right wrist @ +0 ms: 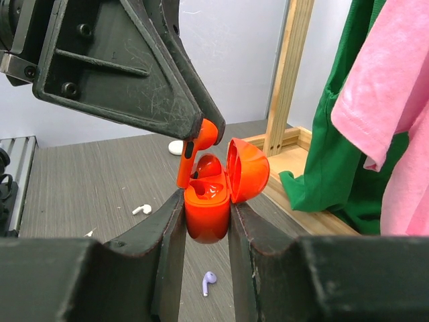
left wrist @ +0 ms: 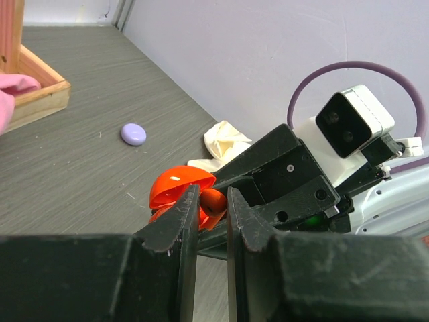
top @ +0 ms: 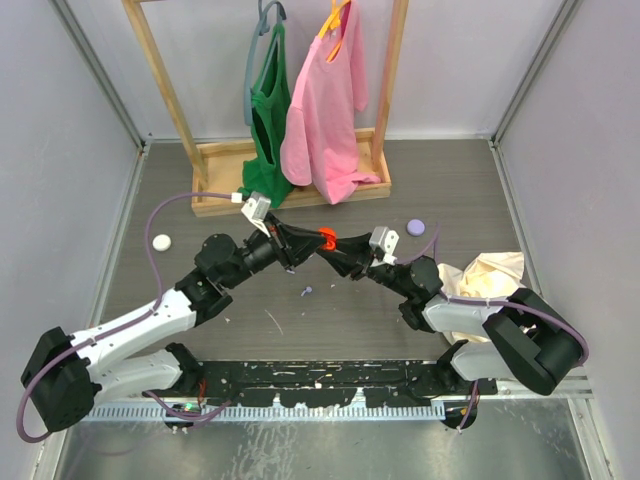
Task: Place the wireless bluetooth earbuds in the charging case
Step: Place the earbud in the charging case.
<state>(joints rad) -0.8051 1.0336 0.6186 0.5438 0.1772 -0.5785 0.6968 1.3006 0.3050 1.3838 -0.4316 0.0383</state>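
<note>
Orange case [right wrist: 206,225] clamped in right pincer [right wrist: 206,205], earbud [right wrist: 208,133] in left pincer [left wrist: 211,196]

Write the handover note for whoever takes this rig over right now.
Left tool: shut on an orange earbud, its stem at the case rim.
Right tool: shut on the charging case, lid open, held above the table.
Done: cannot tell whether any earbud is seated yet.
Left: seat the held earbud. A lavender earbud lies loose on the table.
</note>
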